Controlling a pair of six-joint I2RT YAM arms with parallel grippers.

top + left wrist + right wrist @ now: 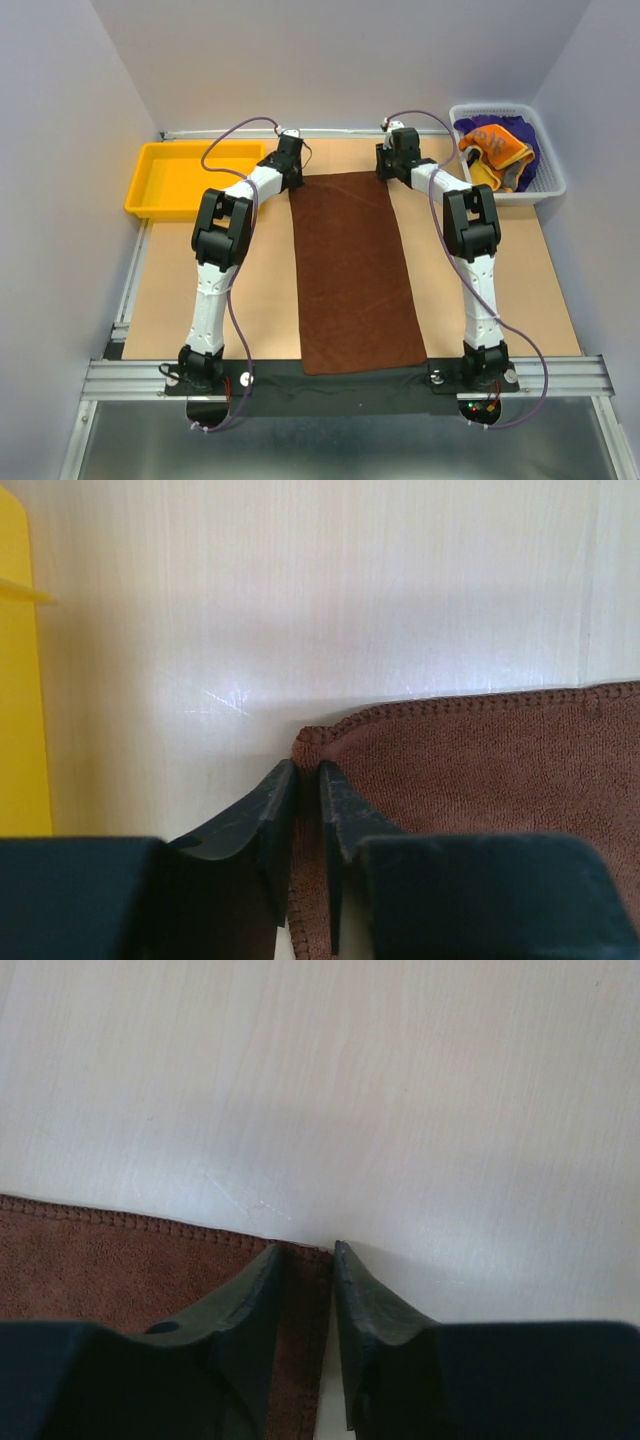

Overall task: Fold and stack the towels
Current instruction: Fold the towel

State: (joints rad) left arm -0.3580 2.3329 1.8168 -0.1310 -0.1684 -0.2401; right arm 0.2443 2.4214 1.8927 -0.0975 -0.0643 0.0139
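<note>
Fingers [262, 815] of our left gripper [307, 770] and right gripper [307, 1250] stand a slit apart astride the upper corners of the brown towel [352, 270], which lies flat mid-frame. We cannot tell if they grip. First fold, we judge: next, pinch, then carry both corners evenly toward the lower hem.

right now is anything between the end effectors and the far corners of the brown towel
Nothing visible. The left end effector and the right end effector each straddle a far corner of the brown towel, fingers either side of its edge.
</note>
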